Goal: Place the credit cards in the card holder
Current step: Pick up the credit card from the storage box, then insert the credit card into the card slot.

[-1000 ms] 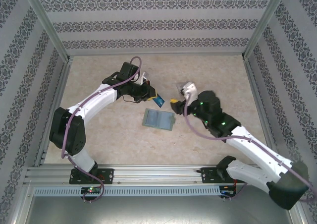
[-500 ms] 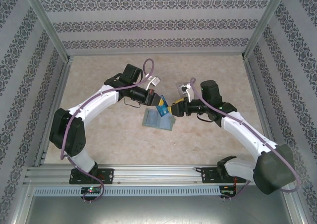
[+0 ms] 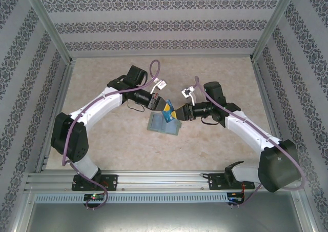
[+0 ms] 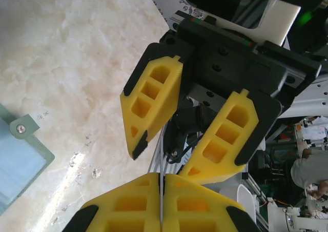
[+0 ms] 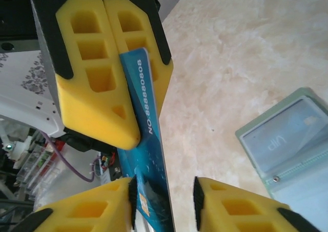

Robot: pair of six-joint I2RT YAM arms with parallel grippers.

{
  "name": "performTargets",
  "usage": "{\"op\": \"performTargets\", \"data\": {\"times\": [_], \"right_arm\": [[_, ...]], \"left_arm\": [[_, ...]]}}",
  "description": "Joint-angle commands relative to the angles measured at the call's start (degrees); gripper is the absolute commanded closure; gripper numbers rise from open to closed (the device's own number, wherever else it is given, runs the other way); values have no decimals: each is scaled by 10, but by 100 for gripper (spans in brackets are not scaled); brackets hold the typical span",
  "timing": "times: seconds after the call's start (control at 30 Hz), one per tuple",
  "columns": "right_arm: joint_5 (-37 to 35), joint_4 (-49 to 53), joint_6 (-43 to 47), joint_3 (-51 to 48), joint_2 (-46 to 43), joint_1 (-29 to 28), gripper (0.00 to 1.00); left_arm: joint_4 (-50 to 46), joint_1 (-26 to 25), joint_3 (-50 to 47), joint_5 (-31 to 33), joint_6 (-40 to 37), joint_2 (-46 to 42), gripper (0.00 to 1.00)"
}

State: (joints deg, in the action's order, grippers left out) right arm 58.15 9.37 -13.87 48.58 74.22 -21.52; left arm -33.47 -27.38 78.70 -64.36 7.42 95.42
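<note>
A: How do the two hands stand?
B: The left hand [image 5: 146, 114] is shut flat on one end of the blue card [image 5: 148, 155], which juts edge-on from it. The right hand [image 5: 164, 196] is part open, with one finger on each side of the card's free end and a gap showing on one side. It has hold of nothing yet.
A: And outward from there?
B: The card is in the air over the far edge of the wallet [image 3: 164, 124]. The wallet lies open and flat on the surface [image 3: 102, 78], between the two arms.
A: What could go wrong?
B: Probably a botched handover. If the left hand lets go before the right has a square grip, the thin, slick card could slip and fall. If both clamp out of line, the card could bend or twist. The fingertips stand near each other and might knock together.
</note>
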Motion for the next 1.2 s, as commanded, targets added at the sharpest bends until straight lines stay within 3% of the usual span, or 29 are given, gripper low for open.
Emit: {"op": "performTargets", "data": {"times": [0.0,0.1,0.17,0.3,0.5,0.63,0.8,0.9,1.17], "right_arm": [[43,-17,-6,21,14,-5,72],[48,-20,-10,26,17,-6,91],[26,-11,-13,26,16,-4,100],[-54,-12,-59,0,10,1,100],[-242,-55,-218,-79,-6,-18,100],[-327,-83,-284,-108,-3,-49,100],[-375,-134,-338,-126,32,-89,100],[-372,-186,-351,-135,71,-103,100],[-350,-248,-379,-115,157,-117,100]], "left_arm": [[-26,-4,16,-21,-26,-4,99],[-27,-3,16,-20,-27,-1,93],[-24,-1,15,-8,-22,-1,77],[23,35,-16,42,46,-5,57],[117,99,-108,165,169,-46,46],[120,105,-146,252,211,-41,44],[158,97,-208,299,238,-25,45],[153,79,-215,335,226,-14,46],[173,59,-232,357,232,19,51]]}}
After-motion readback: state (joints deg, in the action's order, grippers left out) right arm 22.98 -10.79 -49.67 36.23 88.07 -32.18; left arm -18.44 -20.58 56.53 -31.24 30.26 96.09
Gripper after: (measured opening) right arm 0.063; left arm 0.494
